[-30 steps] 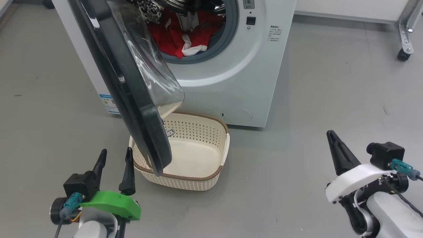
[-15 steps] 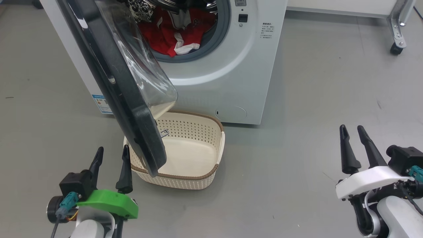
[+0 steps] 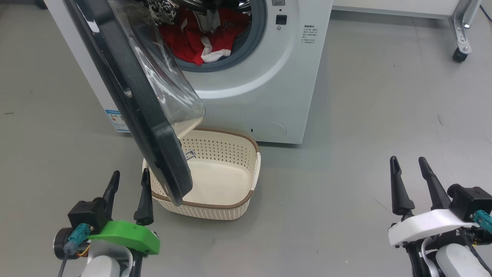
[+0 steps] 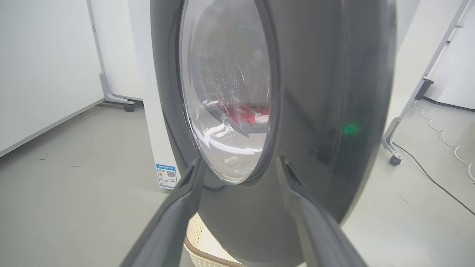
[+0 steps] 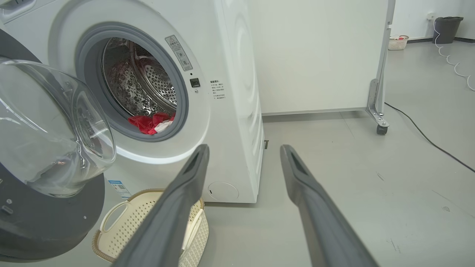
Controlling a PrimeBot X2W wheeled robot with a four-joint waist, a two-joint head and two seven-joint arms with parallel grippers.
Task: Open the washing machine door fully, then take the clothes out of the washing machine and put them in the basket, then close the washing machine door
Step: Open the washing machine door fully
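left gripper [image 3: 130, 174]: released, empty | right gripper [image 3: 407, 159]: released, empty | washing machine door [image 3: 148, 117]: ajar, over basket's [image 3: 215, 211] left end | red clothes [image 3: 192, 40]: inside washing machine [image 3: 269, 96]

No word can be read with certainty. On the front of the big white front-loading washing machine [image 3: 269, 88], to the right of its drum hole, there are short lines of small dark print [image 3: 309, 34], too small to read. A pale slanted warning sticker [image 5: 179, 53] with a triangle sign sits just beside the hole's grey rim. Low on the machine's front is a blue-topped label sticker [image 4: 166, 180] with a square code and letters too small to read.
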